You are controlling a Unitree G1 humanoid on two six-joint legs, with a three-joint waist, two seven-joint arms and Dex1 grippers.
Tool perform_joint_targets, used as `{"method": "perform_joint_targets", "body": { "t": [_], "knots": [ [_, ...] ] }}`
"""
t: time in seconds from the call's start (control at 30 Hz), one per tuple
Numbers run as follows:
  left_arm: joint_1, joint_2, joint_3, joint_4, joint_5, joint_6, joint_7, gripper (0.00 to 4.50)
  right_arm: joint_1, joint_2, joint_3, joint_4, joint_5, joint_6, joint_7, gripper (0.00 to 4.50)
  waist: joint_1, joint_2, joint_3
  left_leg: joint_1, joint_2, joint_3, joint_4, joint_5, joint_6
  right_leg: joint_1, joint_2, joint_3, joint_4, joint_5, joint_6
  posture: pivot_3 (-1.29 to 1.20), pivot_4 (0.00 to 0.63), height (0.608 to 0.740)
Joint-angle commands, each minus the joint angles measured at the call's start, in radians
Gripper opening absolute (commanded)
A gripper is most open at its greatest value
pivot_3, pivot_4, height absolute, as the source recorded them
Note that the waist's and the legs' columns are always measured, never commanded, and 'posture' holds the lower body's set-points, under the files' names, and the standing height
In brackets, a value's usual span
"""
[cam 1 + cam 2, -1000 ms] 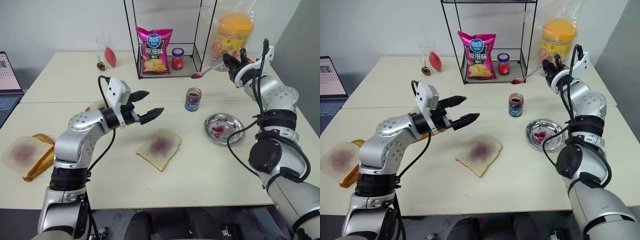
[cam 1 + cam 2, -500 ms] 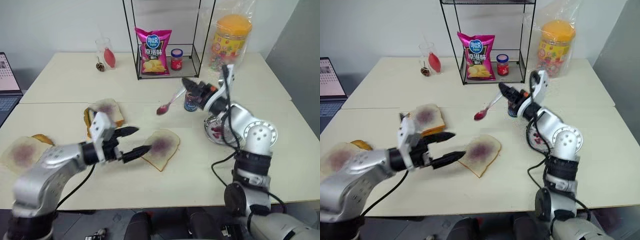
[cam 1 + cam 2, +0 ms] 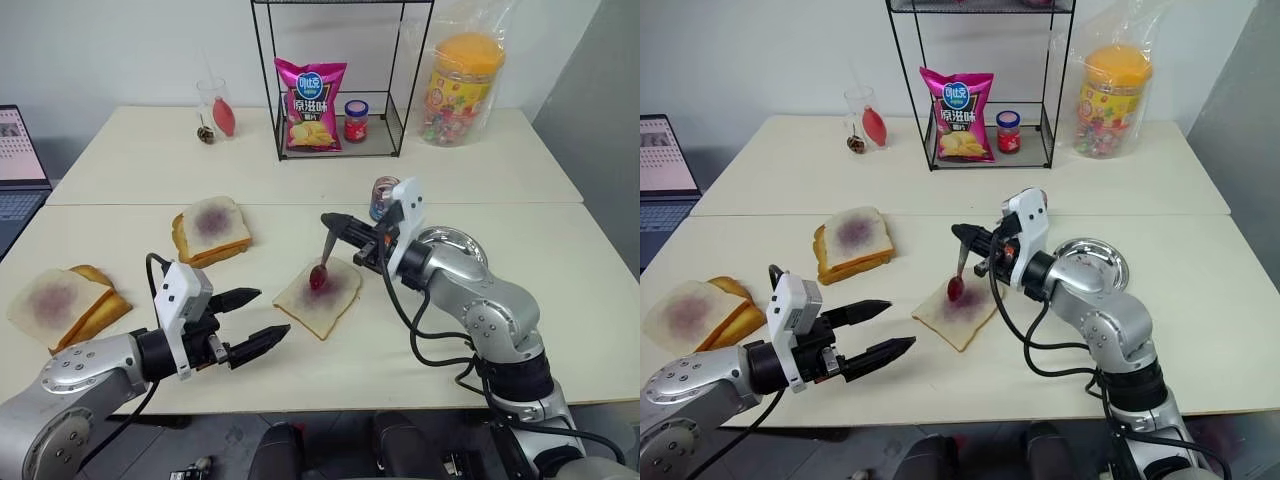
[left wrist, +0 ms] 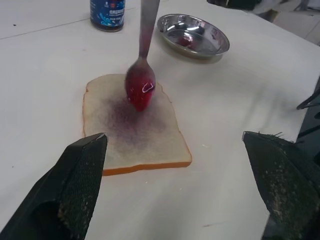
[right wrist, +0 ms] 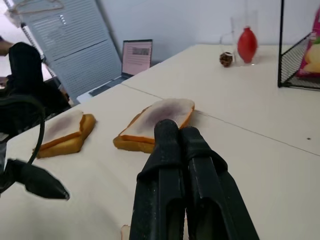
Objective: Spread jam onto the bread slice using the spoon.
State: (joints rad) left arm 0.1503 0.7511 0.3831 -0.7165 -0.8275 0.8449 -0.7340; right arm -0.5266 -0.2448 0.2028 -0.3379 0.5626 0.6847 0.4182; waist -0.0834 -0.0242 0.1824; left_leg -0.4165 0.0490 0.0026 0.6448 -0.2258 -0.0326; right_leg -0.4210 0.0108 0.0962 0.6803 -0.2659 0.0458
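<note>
The bread slice lies flat on the table's near middle, with a purple blotch in its centre. My right gripper is shut on the handle of the spoon, just behind the slice. The spoon hangs down with its jam-laden bowl at the blotch; I cannot tell whether it touches. My left gripper is open and holds nothing, low over the table to the left of the slice and nearer to me. The jam jar stands behind the slice, partly hidden by my right hand in the eye views.
A steel dish with jam smears sits right of the slice, behind my right arm. Two jam-stained bread stacks lie on the left. A wire rack holds a chip bag and a blue-lidded jar. A bagged tub stands back right.
My right gripper has swung from the back right down to the bread slice, carrying the spoon. My left gripper has drawn back and lower, towards the front left.
</note>
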Motion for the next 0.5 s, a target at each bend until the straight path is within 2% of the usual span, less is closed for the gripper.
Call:
{"method": "perform_joint_targets", "body": {
  "t": [0.03,0.23,0.5],
  "knots": [
    [0.0,0.035,-0.007,-0.003,0.012,-0.036,-0.026,4.5,-0.003,-0.019,0.031,-0.012,-0.078,-0.121,0.073,0.05,0.0,0.0,0.0,0.0,0.0,0.0,0.0,0.0,0.0,0.0,0.0,0.0,0.0,0.0,0.0,0.0,0.15,0.74],
    [-0.005,0.044,-0.013,0.011,0.012,-0.053,-0.032,4.5,-0.003,-0.016,0.027,0.007,-0.114,-0.167,0.117,0.05,0.0,0.0,0.0,0.0,0.0,0.0,0.0,0.0,0.0,0.0,0.0,0.0,0.0,0.0,0.0,0.0,0.15,0.74],
    [0.012,0.059,-0.007,0.022,0.012,-0.065,-0.046,4.5,-0.026,-0.011,-0.02,0.014,-0.089,-0.134,0.132,0.05,0.0,0.0,0.0,0.0,0.0,0.0,0.0,0.0,0.0,0.0,0.0,0.0,0.0,0.0,-0.001,0.0,0.15,0.74]
  ]
}}
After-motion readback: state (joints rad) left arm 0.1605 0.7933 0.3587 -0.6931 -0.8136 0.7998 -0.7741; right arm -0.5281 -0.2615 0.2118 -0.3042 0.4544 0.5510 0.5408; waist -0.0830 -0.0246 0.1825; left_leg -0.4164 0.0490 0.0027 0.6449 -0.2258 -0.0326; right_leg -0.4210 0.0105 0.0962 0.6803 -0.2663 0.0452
